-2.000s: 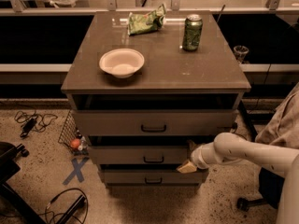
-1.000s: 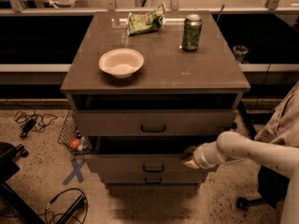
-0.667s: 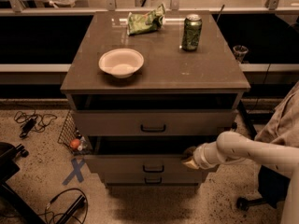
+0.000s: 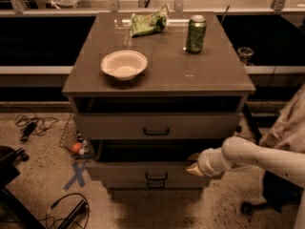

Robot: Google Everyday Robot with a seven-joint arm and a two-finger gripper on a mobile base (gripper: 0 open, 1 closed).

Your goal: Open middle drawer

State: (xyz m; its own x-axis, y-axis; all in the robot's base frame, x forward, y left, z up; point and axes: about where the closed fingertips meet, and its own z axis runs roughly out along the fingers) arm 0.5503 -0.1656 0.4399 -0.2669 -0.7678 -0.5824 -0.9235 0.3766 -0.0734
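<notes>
**Camera view: gripper at the right end of the open middle drawer**

Camera view looks down on a grey-brown cabinet with three drawers. The middle drawer stands out from the cabinet body, further forward than the top drawer above it. A dark gap shows between the two fronts. Its small dark handle sits at the centre of the front. Just below it is the lowest drawer, of which only a thin strip shows.

The gripper is at the upper edge of the middle drawer's front, near its right end. It is on a white arm that reaches in from the right. The claw is shut.

On the cabinet top a pale bowl sits front left. A green can stands upright back right, and a crumpled green bag lies at the back. A blue tape cross and loose cables lie on the speckled floor to the left.
</notes>
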